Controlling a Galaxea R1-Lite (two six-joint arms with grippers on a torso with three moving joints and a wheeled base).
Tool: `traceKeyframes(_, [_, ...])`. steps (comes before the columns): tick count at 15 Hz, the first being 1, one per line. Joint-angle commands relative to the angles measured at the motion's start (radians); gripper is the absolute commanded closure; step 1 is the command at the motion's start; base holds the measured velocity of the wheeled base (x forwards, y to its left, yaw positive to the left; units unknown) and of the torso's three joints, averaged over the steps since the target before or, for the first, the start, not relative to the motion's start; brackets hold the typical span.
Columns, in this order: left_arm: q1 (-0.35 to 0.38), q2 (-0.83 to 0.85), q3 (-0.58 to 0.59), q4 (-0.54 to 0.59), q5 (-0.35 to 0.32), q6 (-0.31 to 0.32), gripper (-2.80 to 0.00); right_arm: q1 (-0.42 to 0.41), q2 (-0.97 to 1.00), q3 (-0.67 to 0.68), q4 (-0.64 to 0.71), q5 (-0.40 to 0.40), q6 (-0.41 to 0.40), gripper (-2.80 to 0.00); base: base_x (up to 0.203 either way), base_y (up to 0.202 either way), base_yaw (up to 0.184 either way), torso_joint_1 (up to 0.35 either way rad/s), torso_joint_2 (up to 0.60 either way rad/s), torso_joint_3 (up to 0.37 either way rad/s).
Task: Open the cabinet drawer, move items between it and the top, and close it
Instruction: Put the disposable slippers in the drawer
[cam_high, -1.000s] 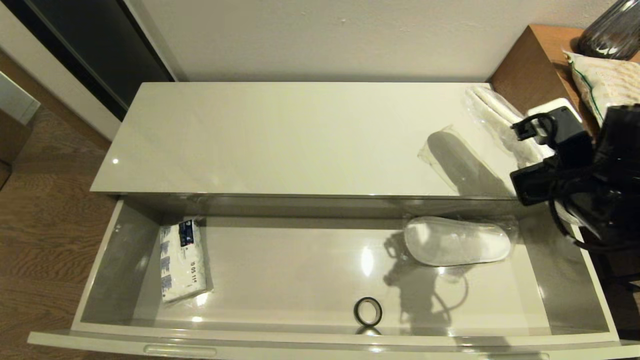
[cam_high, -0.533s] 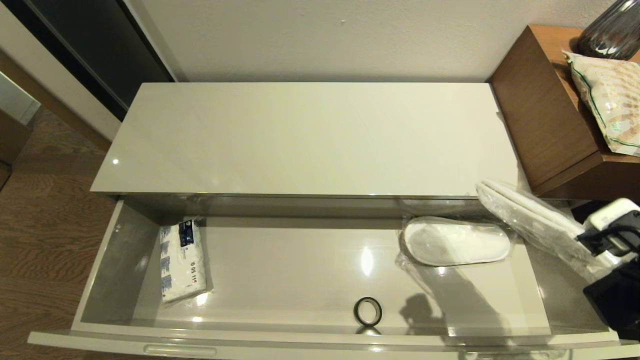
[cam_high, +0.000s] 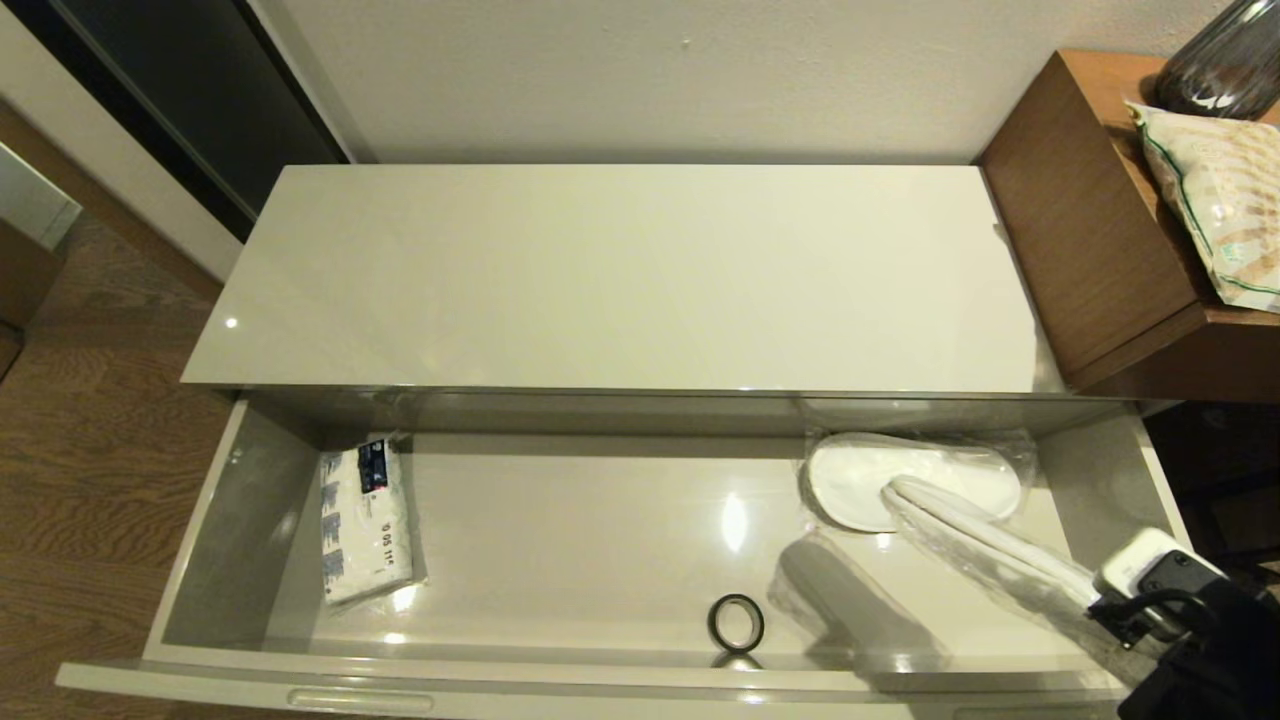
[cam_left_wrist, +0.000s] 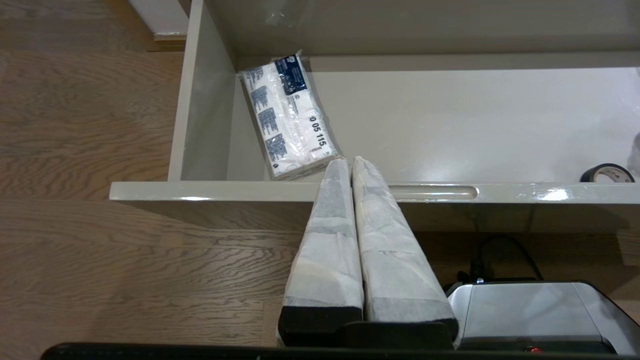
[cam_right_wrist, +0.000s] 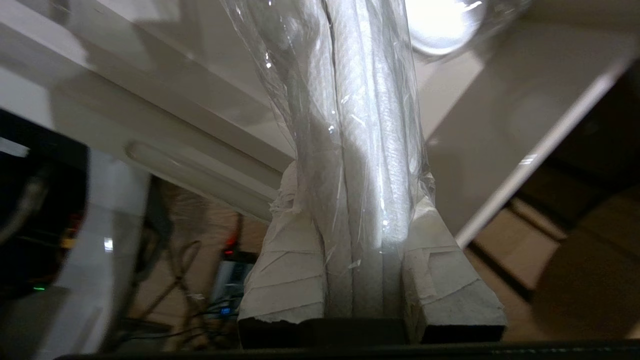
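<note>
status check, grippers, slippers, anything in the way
Right gripper shut on wrapped slippers, over drawer's right end. Their tip overlaps the slipper lying inside. Left gripper shut, empty, outside drawer front. Nothing in the way.

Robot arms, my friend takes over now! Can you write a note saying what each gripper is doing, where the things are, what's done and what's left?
Right gripper: shut on the wrapped slipper, holding it over the open drawer's right end, tip above the other slipper.
Left gripper: shut, empty, in front of the drawer near the tissue pack.
In the drawer: tissue pack at the left, black ring near the front, one slipper at the right.
Cabinet top: bare.
Done: drawer opened.
Left: set the held slipper down, release, close the drawer.
</note>
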Motion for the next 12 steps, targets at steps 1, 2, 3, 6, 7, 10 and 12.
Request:
traceKeyframes(1, [0.001,0.002,-0.001,0.001,0.0,0.001,0.0,0.0,0.209,0.029,-0.106,0.002,0.087,0.0,0.0,0.0,0.0,0.0,0.0,0.0])
traceKeyframes(2, [0.001,0.002,-0.001,0.001,0.0,0.001,0.0,-0.009,0.286,0.032,-0.182,0.002,0.134,0.0,0.0,0.0,0.0,0.0,0.0,0.0])
traceKeyframes(3, [0.001,0.002,-0.001,0.001,0.0,0.001,0.0,-0.038,0.369,0.035,-0.29,0.002,0.176,0.0,0.0,0.0,0.0,0.0,0.0,0.0])
traceKeyframes(6, [0.001,0.002,0.001,0.001,0.0,0.001,0.0,-0.178,0.577,0.049,-0.539,-0.013,0.247,0.0,0.0,0.0,0.0,0.0,0.0,0.0])
traceKeyframes(7, [0.001,0.002,-0.001,0.001,0.0,0.001,0.0,-0.228,0.641,0.059,-0.611,-0.021,0.259,0.0,0.0,0.0,0.0,0.0,0.0,0.0])
traceKeyframes(10, [0.001,0.002,-0.001,0.001,0.0,0.001,0.0,-0.369,0.778,0.073,-0.873,-0.041,0.243,0.0,0.0,0.0,0.0,0.0,0.0,0.0])
traceKeyframes(12, [0.001,0.002,0.0,0.001,0.0,0.001,0.0,-0.461,0.845,0.085,-1.026,-0.089,0.172,0.0,0.0,0.0,0.0,0.0,0.0,0.0])
